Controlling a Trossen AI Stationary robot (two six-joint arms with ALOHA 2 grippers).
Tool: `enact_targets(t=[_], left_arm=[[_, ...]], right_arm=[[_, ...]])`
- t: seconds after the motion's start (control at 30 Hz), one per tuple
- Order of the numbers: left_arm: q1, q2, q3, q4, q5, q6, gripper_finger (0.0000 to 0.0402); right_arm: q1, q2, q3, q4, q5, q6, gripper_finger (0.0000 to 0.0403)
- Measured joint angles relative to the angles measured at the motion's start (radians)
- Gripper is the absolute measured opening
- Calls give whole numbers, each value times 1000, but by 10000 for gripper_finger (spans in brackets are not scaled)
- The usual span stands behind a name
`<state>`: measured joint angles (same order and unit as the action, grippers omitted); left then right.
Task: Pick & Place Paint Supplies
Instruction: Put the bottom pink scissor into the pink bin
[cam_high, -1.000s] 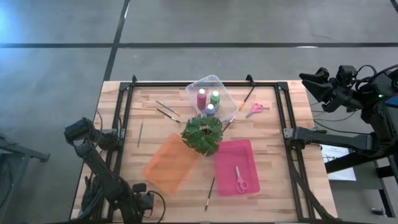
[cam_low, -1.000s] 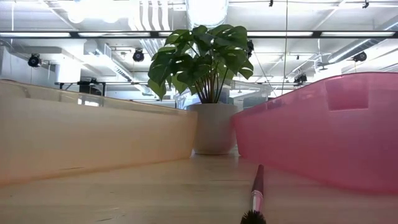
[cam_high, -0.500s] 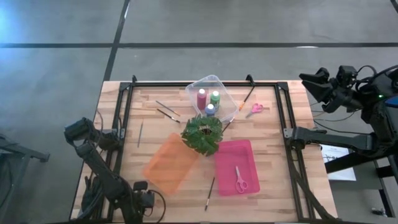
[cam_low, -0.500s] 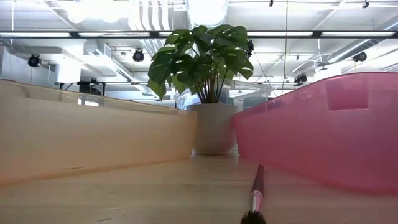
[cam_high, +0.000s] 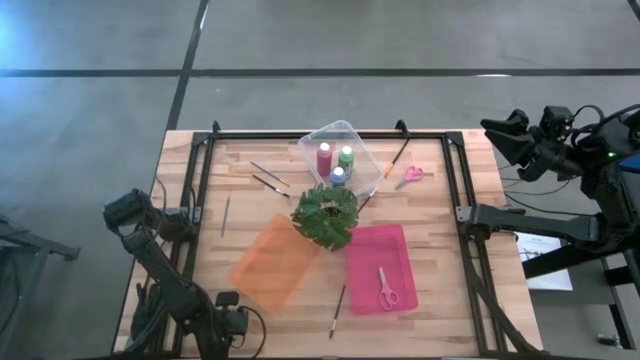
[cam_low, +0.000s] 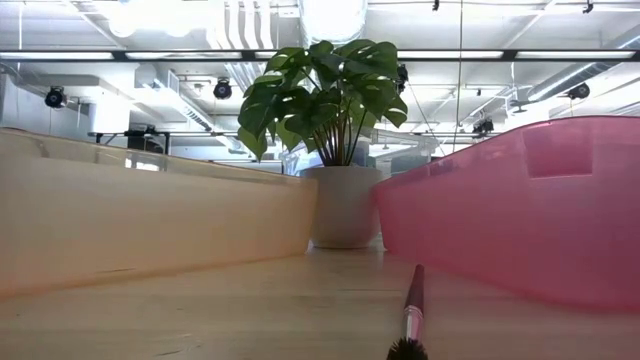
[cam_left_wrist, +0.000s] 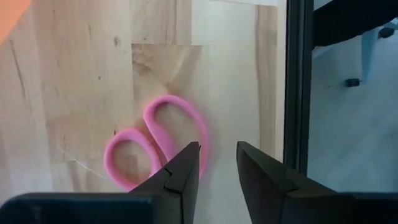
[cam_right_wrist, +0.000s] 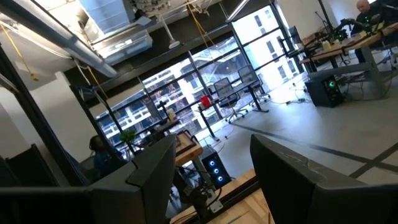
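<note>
Left hand (cam_left_wrist: 217, 163) parted by a narrow gap, gripping nothing, poised over pink-handled scissors (cam_left_wrist: 198, 129) lying flat on the surface (cam_left_wrist: 74, 81), loops outward, blades hidden beneath. Right hand (cam_right_wrist: 211, 155) spread, empty, off the surface.

A leafy green potted plant (cam_high: 325, 215) stands mid-table on the wooden table (cam_high: 440, 250). An orange tray (cam_high: 274, 263) lies just beside it, a pink tray (cam_high: 382, 267) on its other side, and a clear tray (cam_high: 356, 141) lies behind it.
</note>
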<state>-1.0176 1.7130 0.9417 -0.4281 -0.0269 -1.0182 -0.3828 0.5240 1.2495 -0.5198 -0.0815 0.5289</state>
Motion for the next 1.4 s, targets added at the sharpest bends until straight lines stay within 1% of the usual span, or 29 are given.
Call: enact_targets(t=[0.23,0.43,0.57,0.87,1.07,1.17,1.33,1.4], left_arm=[[-3,0,-21,7,0,-2,117],[-15,0,-32,54,19,-1,118],[-20,0,-33,49,19,-1,118],[-26,79,-7,62,27,9,118],[-28,92,-5,36,22,4,115],[-29,93,-7,28,9,1,91],[-29,93,-15,20,-7,-27,17],[-29,93,-16,25,-7,-40,11]], right_arm=[[0,0,0,0,0,3,203],[0,0,0,0,3,14,203],[0,0,0,0,3,14,203],[0,0,0,0,6,29,203],[0,1,0,0,6,39,203],[0,1,0,0,6,41,203],[0,1,0,0,6,41,203],[0,1,0,0,6,41,203]])
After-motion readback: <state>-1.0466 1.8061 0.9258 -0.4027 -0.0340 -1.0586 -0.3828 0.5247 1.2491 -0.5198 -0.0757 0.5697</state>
